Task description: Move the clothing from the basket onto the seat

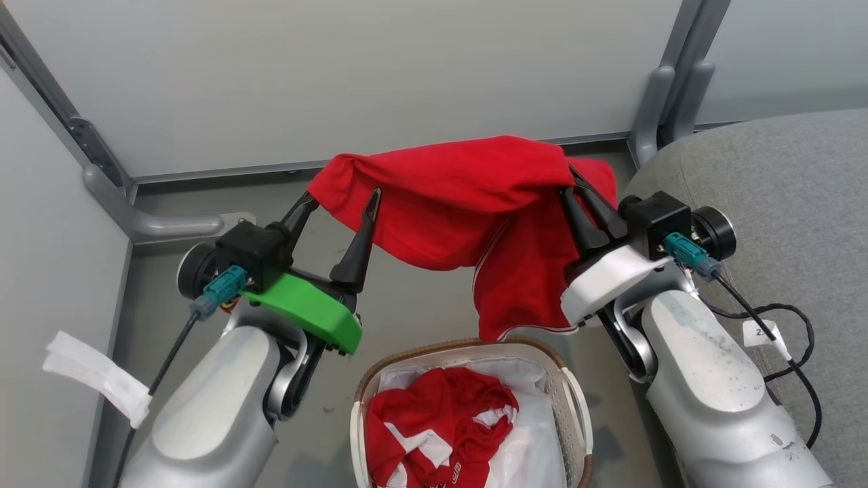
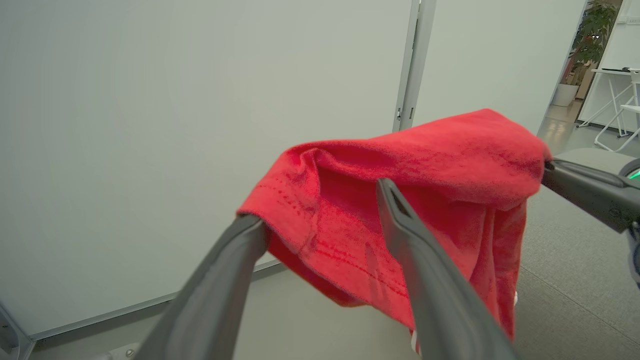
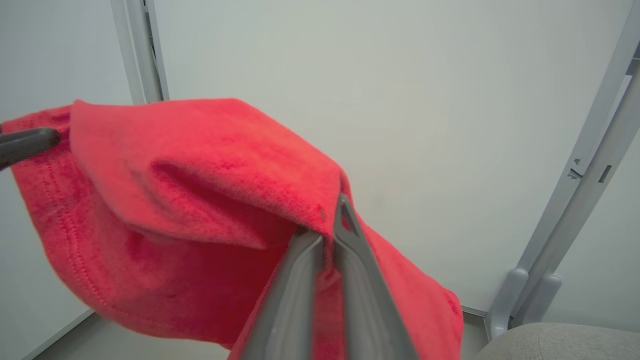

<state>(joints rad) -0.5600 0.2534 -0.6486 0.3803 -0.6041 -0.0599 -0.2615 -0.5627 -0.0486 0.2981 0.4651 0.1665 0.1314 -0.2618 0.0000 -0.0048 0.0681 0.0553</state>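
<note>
left gripper (image 1: 339, 203) spread, red garment (image 1: 447, 196) hooked over its outer finger | right gripper (image 1: 576, 196) pinching a fold partway along | seat (image 1: 780, 190) just beyond right gripper, basket (image 1: 434, 349) below both | advice: slip left finger clear first, then swing seatward

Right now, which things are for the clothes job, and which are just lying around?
For the job: lifted red garment, pinched by the right end effector; red clothing in the basket; grey seat.
Just lying about: white lining sheet; black cable on the seat; potted plant.
</note>
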